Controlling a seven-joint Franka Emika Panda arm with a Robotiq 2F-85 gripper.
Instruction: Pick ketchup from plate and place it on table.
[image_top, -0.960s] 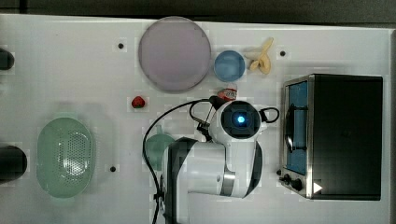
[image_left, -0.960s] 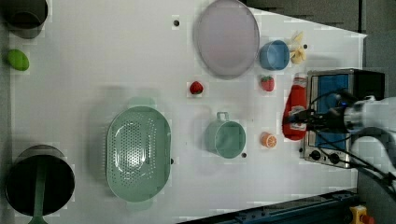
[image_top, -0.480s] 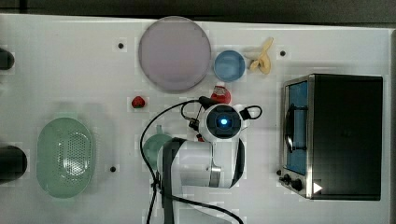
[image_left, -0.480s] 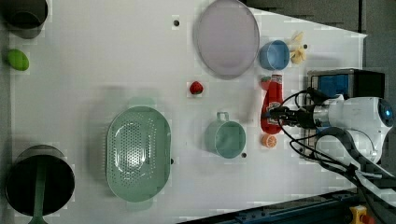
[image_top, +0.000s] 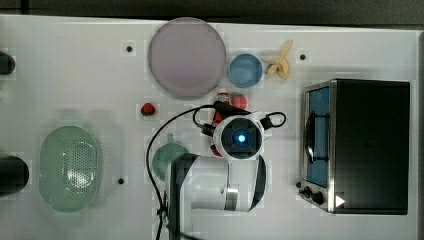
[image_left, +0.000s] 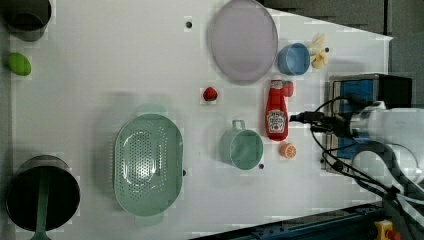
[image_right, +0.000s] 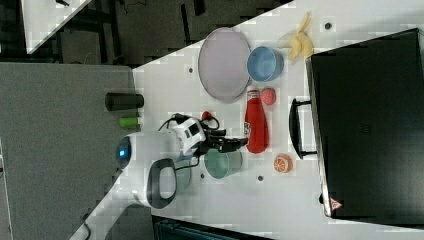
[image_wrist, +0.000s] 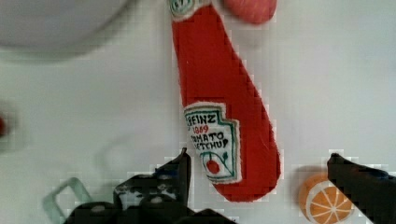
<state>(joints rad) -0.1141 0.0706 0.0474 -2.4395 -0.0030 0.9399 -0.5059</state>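
Your gripper (image_wrist: 259, 170) stands wide open, holding nothing; the ketchup (image_left: 276, 108) lies flat on the table (image_left: 100, 75), just off the plate (image_left: 243, 40).

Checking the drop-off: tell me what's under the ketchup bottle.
The ketchup bottle lies flat on the bare white table, beside the plate, not on it. The open gripper straddles its base. What lies beneath the bottle is covered.

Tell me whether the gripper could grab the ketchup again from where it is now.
Probably yes. The gripper is open, its fingers on either side of the base of the ketchup bottle, which lies flat on the table. The bottle's base sits between them.
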